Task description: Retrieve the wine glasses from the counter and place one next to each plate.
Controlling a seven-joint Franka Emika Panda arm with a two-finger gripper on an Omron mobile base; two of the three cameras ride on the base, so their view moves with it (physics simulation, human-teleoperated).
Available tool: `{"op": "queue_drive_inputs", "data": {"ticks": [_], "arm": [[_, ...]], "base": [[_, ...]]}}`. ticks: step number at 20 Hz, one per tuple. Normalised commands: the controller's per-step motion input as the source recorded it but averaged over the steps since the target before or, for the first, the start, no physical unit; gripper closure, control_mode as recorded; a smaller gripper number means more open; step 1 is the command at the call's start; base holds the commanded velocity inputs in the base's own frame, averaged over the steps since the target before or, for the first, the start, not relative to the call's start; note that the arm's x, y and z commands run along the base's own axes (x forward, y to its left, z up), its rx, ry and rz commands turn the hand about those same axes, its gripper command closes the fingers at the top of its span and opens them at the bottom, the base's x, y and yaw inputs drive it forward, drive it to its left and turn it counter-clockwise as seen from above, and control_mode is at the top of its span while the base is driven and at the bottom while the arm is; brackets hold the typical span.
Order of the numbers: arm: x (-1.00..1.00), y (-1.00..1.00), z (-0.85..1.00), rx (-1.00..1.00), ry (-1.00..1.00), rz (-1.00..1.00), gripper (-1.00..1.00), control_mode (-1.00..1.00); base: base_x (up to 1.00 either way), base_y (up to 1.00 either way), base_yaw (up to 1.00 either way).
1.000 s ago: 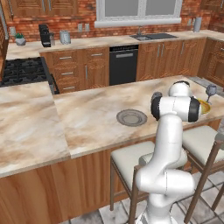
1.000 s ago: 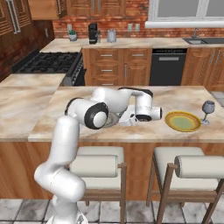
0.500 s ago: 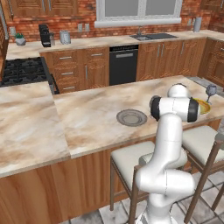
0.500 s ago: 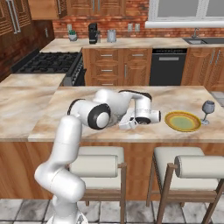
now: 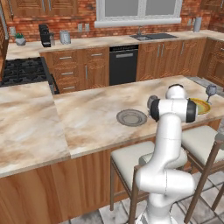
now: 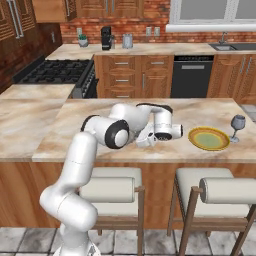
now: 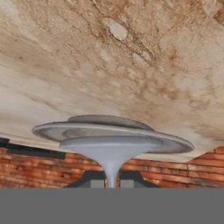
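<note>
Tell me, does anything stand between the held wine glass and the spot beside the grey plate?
Nothing visible does. The fingers are shut on the stem of the clear grey-tinted stemmed wine glass. The round grey ringed plate lies just beyond its foot on the marbled island top.

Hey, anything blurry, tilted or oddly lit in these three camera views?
Hand view: rolled upside down, island top above, brick below; wine glass looks soft-edged. Left base view: flat, even light, no glare on the grey plate. Right base view: equally even, yellow plate crisp.
</note>
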Motion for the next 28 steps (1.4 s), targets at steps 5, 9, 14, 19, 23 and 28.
{"op": "queue_drive_inputs", "data": {"ticks": [5, 9, 14, 19, 23, 28], "arm": [[0.24, 0.00, -0.15, 0.00, 0.00, 0.04, 1.00, -1.00], [0.15, -0.22, -0.12, 0.00, 0.00, 0.06, 1.00, -1.00], [0.08, -0.39, -0.01, 0.00, 0.00, 0.09, 1.00, -1.00], [0.09, -0.08, -0.01, 0.00, 0.00, 0.05, 1.00, -1.00], [0.23, 0.00, -0.04, 0.00, 0.00, 0.02, 1.00, -1.00], [0.41, 0.00, -0.15, 0.00, 0.00, 0.01, 1.00, -1.00]], "base": [[0.00, 0.00, 0.00], [0.00, 0.00, 0.00], [0.00, 0.00, 0.00], [0.00, 0.00, 0.00], [0.00, 0.00, 0.00], [0.00, 0.00, 0.00]]}}
